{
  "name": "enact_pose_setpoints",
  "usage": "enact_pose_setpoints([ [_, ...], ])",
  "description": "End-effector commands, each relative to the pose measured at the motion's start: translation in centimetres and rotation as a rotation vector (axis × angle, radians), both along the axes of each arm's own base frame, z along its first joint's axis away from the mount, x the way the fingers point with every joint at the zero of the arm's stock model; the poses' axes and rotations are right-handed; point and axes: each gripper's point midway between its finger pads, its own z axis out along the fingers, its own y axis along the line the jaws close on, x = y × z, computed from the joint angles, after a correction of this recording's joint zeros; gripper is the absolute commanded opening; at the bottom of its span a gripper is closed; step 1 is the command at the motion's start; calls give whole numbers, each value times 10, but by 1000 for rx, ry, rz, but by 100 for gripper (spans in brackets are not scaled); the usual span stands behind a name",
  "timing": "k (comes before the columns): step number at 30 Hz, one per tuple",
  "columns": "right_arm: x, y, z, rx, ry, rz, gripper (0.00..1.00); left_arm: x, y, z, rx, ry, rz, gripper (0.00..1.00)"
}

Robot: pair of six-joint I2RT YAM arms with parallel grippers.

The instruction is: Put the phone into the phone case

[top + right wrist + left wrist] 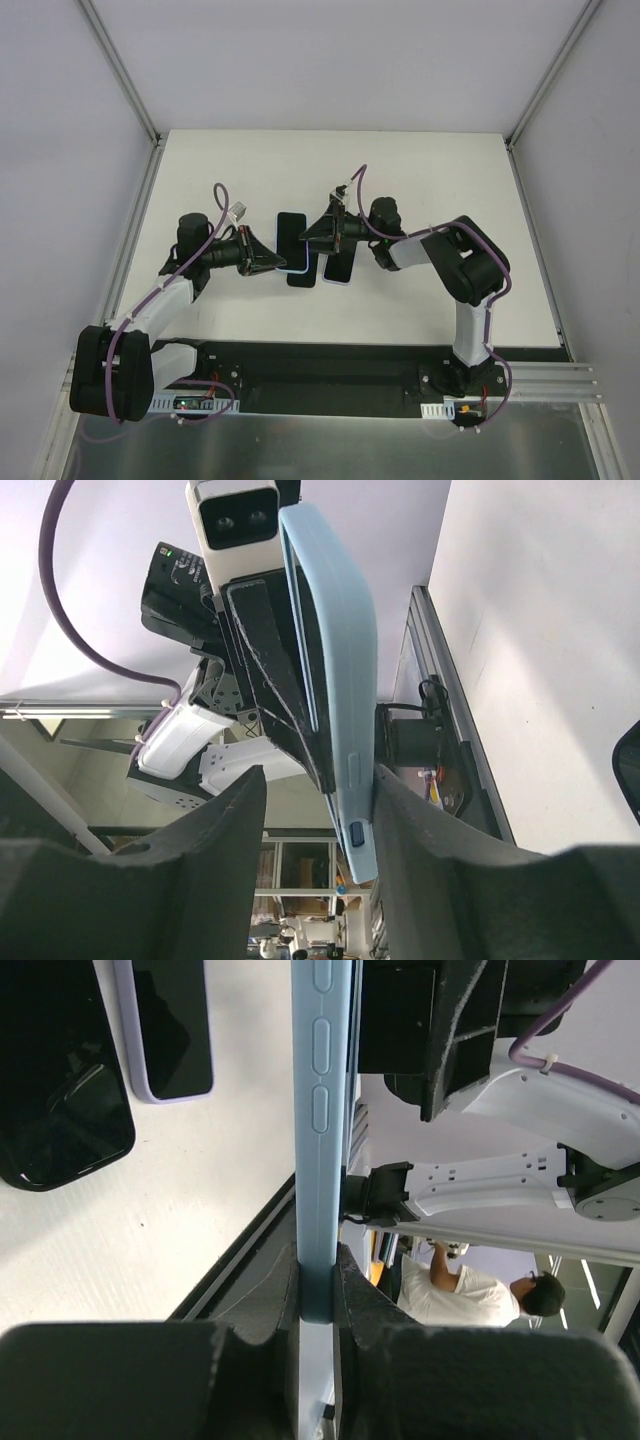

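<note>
A light blue phone case (291, 240) is held above the table between both grippers, dark face up. My left gripper (277, 262) is shut on its end; in the left wrist view the case (320, 1110) stands edge-on, pinched between the jaws of that gripper (318, 1260). My right gripper (311, 235) is at the middle of its right long side. In the right wrist view its jaws (315, 790) stand apart, the case (340, 630) resting against the right finger (420, 840) with a gap to the left one. A phone sits inside.
A black phone (300, 279) lies flat on the white table under the held case, also in the left wrist view (55, 1080). A phone in a lavender case (337, 270) lies beside it (172, 1025). The black base rail (320, 365) runs along the near edge.
</note>
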Motion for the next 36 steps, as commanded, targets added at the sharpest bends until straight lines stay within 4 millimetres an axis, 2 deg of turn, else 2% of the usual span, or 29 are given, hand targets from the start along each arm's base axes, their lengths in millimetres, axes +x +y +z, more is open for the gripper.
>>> enact_pose_setpoints([
  [1,-12,-7,69,202,-295,29,42,2,-3,-3,32,-56,-20,0],
  [2,-12,-7,71,204,-300,31,36,2,-4,-3,33,-57,-23,0],
  [3,-12,-7,72,206,-303,29,22,2,-5,-1,31,-61,-28,0],
  [6,-14,-7,75,211,-313,35,8,4,-5,3,28,-76,-32,16],
  [7,-14,-7,75,210,-314,36,7,4,-5,4,28,-82,-31,22],
  [8,-18,-7,73,207,-314,51,6,5,-5,6,28,-88,-29,37],
  [11,-28,-7,72,203,-322,83,5,10,-5,10,35,-117,-19,50],
  [13,-34,-8,75,207,-336,99,4,15,-5,11,39,-122,-11,52],
  [14,-40,-7,75,207,-338,115,5,17,-6,11,37,-116,-14,51],
  [17,-47,-7,73,204,-338,135,6,23,-8,14,14,-110,-23,40],
  [18,-49,-8,72,201,-334,138,10,25,-8,15,11,-109,-21,29],
  [20,-49,-8,69,196,-325,135,20,27,-9,15,7,-115,-20,17],
  [21,-48,-9,67,192,-318,132,33,27,-9,15,7,-115,-21,13],
  [23,-48,-9,63,186,-306,118,38,27,-9,16,6,-123,-21,2],
  [24,-47,-9,61,183,-301,112,42,27,-9,16,8,-126,-21,0],
  [30,-48,-7,44,159,-273,100,45,32,-6,20,24,-151,25,0],
  [33,-55,-2,38,153,-265,122,53,37,-4,25,35,-182,62,0],
  [36,-60,3,33,150,-254,132,51,40,-3,27,48,-190,81,0],
])
